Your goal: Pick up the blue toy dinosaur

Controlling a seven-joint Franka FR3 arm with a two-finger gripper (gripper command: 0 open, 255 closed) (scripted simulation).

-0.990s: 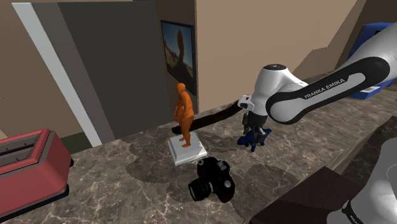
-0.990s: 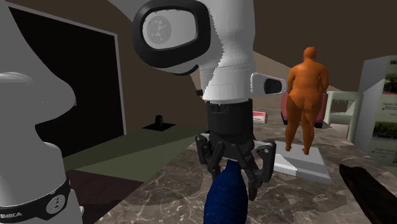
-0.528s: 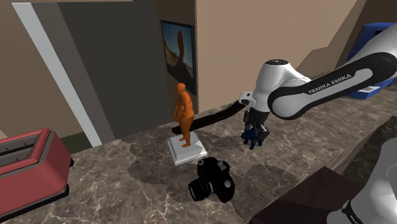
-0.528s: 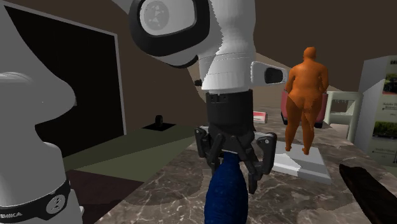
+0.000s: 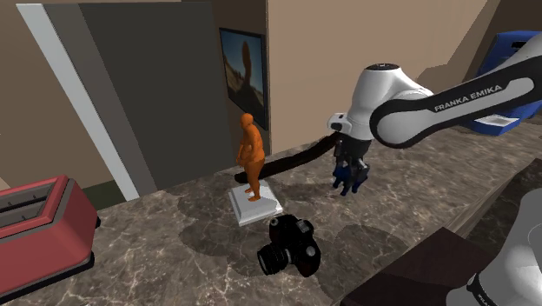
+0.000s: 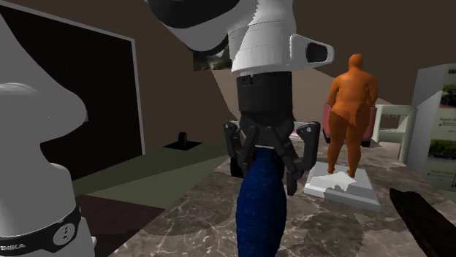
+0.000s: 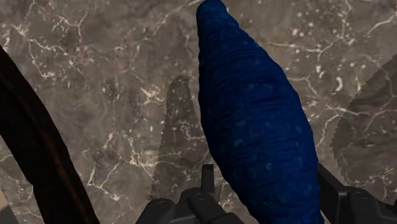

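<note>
Hanging clamped by its body in the gripper (image 6: 272, 157), the blue toy dinosaur (image 6: 259, 212) dangles clear of the marbled tabletop (image 5: 174, 252). Beyond the gripper stands an orange figurine (image 5: 251, 156) on a white base (image 5: 254, 209).

Orange figurine (image 5: 251, 155), black camera (image 5: 290, 247), red toaster (image 5: 39, 222)

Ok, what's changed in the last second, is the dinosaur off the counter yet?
The pincer, shut on the blue toy dinosaur throughout, has carried it upward, clear of the marble counter, drifting slightly toward the shoulder view's right. The orange figure, the black camera and the red toaster stayed put.
</note>
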